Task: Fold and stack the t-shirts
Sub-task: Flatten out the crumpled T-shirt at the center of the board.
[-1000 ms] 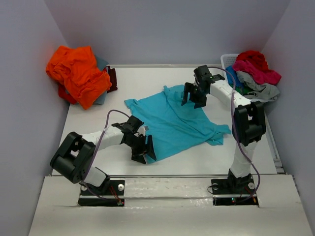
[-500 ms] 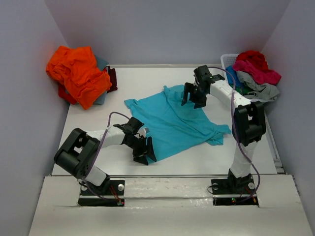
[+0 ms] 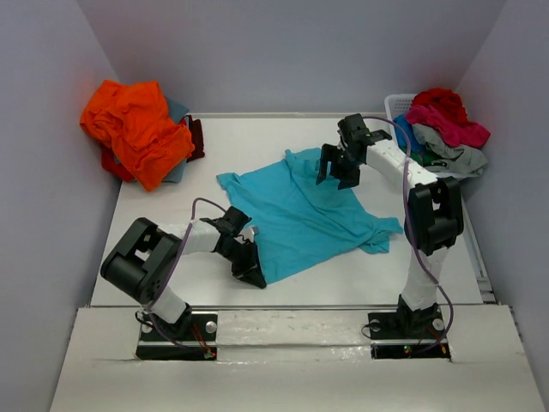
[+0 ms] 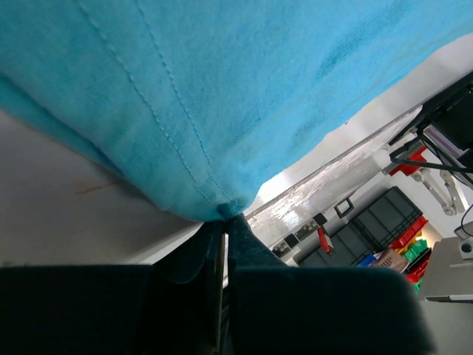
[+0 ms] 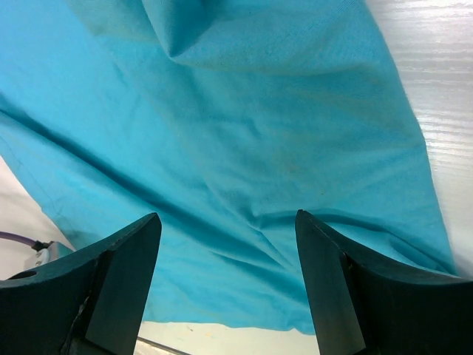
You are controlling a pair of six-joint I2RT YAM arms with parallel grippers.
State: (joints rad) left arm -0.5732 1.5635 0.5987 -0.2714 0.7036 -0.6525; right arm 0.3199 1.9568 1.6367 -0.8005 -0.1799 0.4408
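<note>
White walls box in a pale surface (image 3: 257,137), and the turquoise t-shirt (image 3: 300,215) lies spread across the middle of it, mostly flat but rumpled, with a bunched sleeve trailing off its right side. The left claw (image 3: 252,275) sits at the shirt's near-left corner. The wrist view shows its jaws drawn together with the stitched hem pinched between them and the cloth fanning away from that one point. The right claw (image 3: 338,176) hangs over the shirt's far part near the collar, jaws spread wide and holding nothing, with only wrinkled cloth beneath its fingers (image 5: 118,288). Far left of the shirt is a heap of orange shirts (image 3: 133,129). Far right of it, red and pink shirts (image 3: 446,116) overflow a white basket (image 3: 395,105). The shirt looks thin, light and completely limp, so it will likely sag and crease wherever it is lifted, and it may drag and bunch on the surface. The doubled hem and shoulder seams seem the surest holds. Two well-separated pinches along one edge should keep that edge straight for a fold.
</note>
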